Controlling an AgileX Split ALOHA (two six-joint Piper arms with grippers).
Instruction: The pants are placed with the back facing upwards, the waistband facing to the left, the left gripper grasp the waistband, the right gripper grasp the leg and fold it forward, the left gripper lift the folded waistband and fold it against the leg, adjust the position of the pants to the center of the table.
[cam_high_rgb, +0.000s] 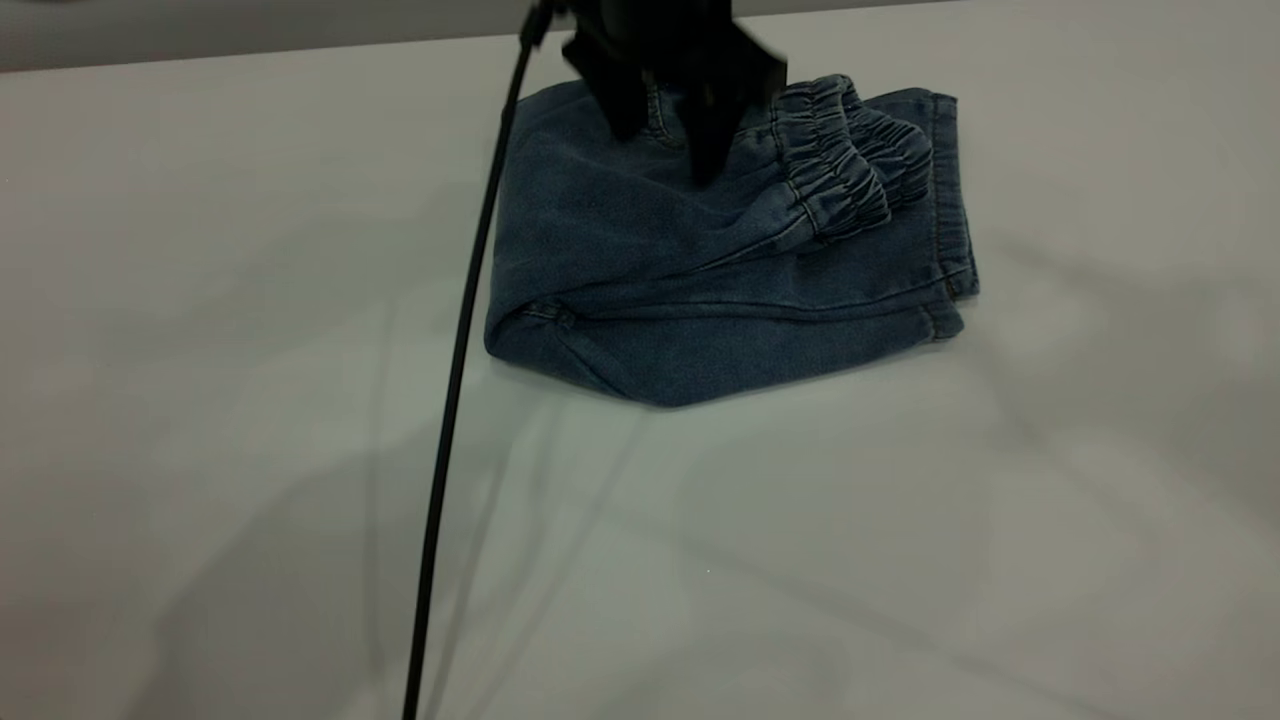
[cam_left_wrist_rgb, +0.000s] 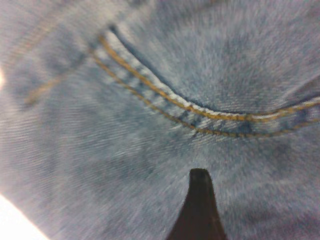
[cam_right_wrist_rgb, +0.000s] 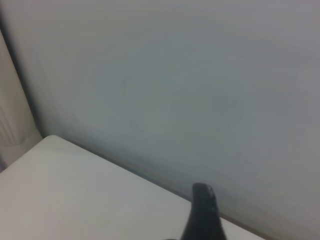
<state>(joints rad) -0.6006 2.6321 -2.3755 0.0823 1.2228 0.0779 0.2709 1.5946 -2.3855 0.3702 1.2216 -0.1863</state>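
Observation:
The blue denim pants lie folded in a compact bundle on the far middle of the white table. The ruched waistband rests on top, toward the right end over the leg hems. My left gripper hangs open just above the far left part of the bundle, holding nothing. In the left wrist view one dark fingertip hovers close over denim with a curved, orange-stitched pocket seam. My right gripper is away from the pants, showing only table and wall.
A black cable runs from the left arm down across the table's left-middle to the near edge. The table's back edge lies just behind the pants.

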